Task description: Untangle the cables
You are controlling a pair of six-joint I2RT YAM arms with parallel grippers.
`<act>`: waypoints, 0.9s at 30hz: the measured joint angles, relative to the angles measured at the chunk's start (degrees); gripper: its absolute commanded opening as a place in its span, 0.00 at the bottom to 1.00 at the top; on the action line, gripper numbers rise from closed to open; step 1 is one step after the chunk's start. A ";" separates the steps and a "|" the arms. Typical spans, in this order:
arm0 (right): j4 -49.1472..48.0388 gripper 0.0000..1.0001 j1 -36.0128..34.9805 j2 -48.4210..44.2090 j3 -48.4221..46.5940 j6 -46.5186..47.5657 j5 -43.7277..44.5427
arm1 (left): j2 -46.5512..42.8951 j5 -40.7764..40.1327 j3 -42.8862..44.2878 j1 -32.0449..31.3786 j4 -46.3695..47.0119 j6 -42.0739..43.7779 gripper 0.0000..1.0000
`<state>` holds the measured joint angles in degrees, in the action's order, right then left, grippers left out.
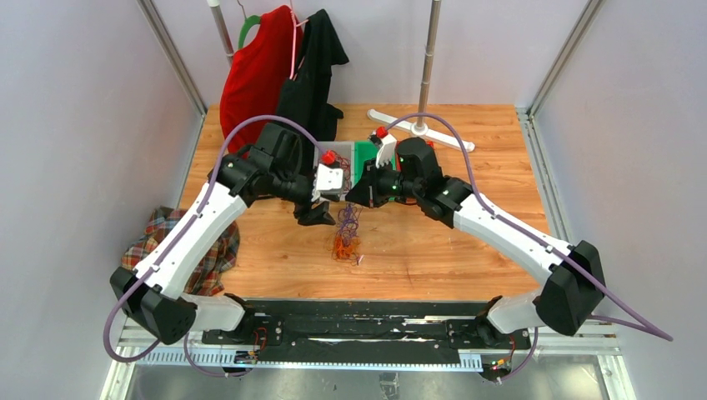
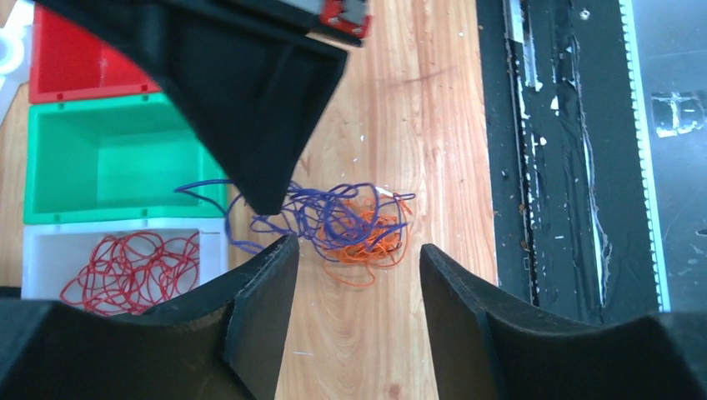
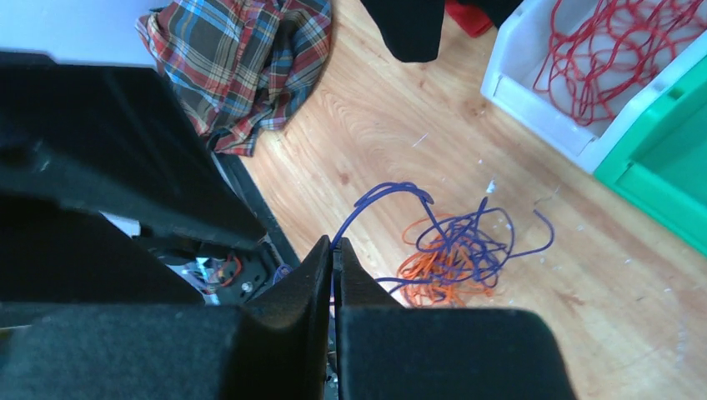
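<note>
— Right gripper (image 3: 333, 250): how does it stand?
— It is pressed together on one strand of the purple cable (image 3: 463, 242). The left gripper (image 2: 358, 250) is seen with its jaws apart and nothing between them.
— What faults are to be expected?
— If the held strand is drawn away while the orange cable (image 3: 433, 275) is not restrained, both colours are likely to be dragged along together and the knot tightened. If the left gripper is closed on mixed strands, no separation will be obtained. The thin strand may also be lost from the pinch.
— Where are the cables found, relative to each gripper?
— From the right gripper the held strand runs down to the heap on the worktop (image 2: 400, 108). The heap lies just beyond the left fingertips, with purple and orange interlaced and touching. Farther off, one purple loop reaches toward the near wall of the green bin (image 2: 108, 158), where snagging is possible. The red cables (image 2: 125, 271) lie apart in the white bin (image 2: 42, 242) beside it.
</note>
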<state>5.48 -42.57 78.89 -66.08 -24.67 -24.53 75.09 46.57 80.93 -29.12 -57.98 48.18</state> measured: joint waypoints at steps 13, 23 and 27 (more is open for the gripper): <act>-3.72 0.00 0.72 1.70 0.17 -17.84 -4.07 | -1.77 -4.24 -7.91 -1.88 6.36 -10.73 0.40; -8.35 0.01 1.09 1.70 3.45 -23.45 -4.83 | -4.35 -7.67 -10.03 -1.88 13.75 -23.23 0.02; -9.38 0.07 1.44 1.62 4.00 -23.74 -5.49 | -5.84 -6.97 -9.99 -1.88 14.38 -25.90 0.00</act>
<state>-3.90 -41.12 80.51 -62.08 -48.40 -30.02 69.25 39.59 70.94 -31.00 -43.59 22.28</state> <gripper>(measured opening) 0.019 0.027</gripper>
